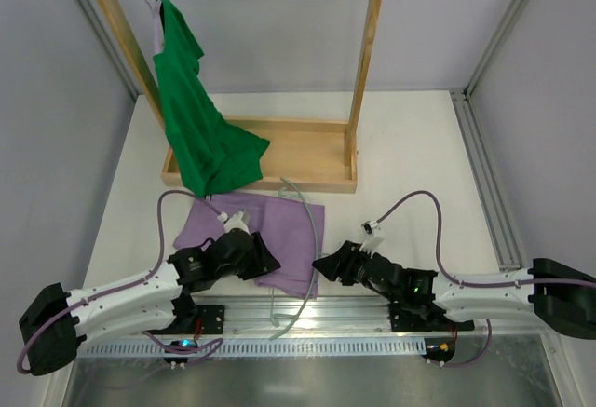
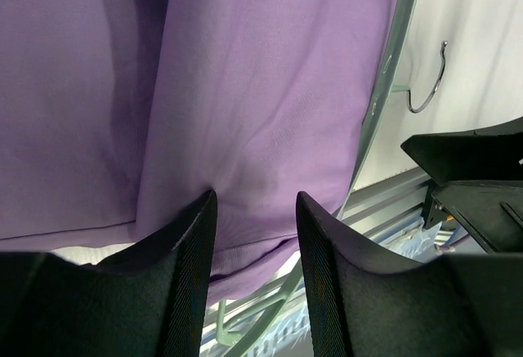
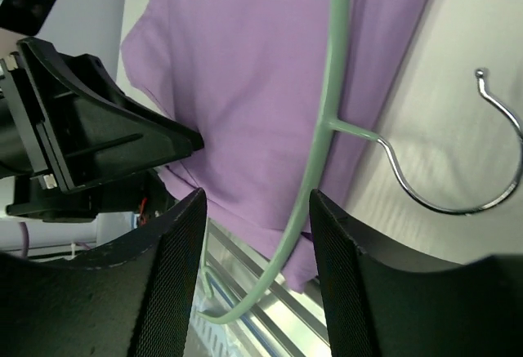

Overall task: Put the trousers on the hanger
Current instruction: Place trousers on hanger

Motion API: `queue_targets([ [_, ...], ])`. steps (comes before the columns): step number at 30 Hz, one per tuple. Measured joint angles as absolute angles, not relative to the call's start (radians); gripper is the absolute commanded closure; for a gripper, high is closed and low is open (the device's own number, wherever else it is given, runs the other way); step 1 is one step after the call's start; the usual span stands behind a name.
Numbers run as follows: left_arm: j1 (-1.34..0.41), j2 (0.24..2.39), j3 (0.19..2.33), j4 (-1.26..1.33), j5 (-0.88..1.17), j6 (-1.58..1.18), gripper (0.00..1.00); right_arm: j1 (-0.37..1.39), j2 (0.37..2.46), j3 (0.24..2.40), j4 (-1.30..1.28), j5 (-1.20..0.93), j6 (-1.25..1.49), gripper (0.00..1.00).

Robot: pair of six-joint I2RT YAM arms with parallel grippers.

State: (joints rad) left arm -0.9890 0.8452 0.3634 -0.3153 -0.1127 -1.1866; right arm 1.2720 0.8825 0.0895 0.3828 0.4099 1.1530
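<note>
- The surface (image 1: 410, 146) is pale, with bare room to the right of the cloth. That is my free side for swinging anything round.
- The wooden rack (image 1: 363, 81) stands at the back, right up against the work. Its rail is free to the right of the green shirt (image 1: 196, 128), which hangs at the left end and drapes into the rack's tray.
- The trousers (image 1: 279, 230) lie flat and folded in front of the rack, just ahead of both arms. Their near hem reaches the metal rail at the front edge.
- The hanger (image 3: 331, 63) lies flat with its long curve over the trousers' right edge. I judge it already has the trousers' end fed through. It is not yet lifted.
- The left fingers (image 2: 192, 259) are partly apart, low over the near hem with cloth showing flat in the gap. I see no pinch, so I read them as holding nothing.
- The right fingers (image 3: 176, 267) stand apart too, straddling the hanger's arm near its lower end without clamping it.
- The two arms are close together here, so I've little room between them.
- The hook (image 3: 449, 210) points right, on bare surface.
</note>
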Motion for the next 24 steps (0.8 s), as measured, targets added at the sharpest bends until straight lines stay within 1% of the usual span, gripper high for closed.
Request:
queue_targets([
  [4, -0.989, 0.823, 0.349, -0.310, -0.114, -1.201, 0.56, 1.242, 0.952, 0.090, 0.495, 0.368, 1.135, 0.46],
  [13, -0.989, 0.735, 0.268, -0.272, -0.116, -1.263, 0.55, 1.199, 1.106, 0.090, 0.646, 0.306, 1.121, 0.47],
  [18, -0.989, 0.707, 0.245, -0.264, -0.116, -1.284, 0.55, 1.186, 1.153, 0.090, 0.680, 0.284, 1.124, 0.48],
  [24, -0.989, 0.693, 0.243, -0.267, -0.120, -1.287, 0.55, 1.184, 1.155, 0.093, 0.673, 0.285, 1.121, 0.48],
])
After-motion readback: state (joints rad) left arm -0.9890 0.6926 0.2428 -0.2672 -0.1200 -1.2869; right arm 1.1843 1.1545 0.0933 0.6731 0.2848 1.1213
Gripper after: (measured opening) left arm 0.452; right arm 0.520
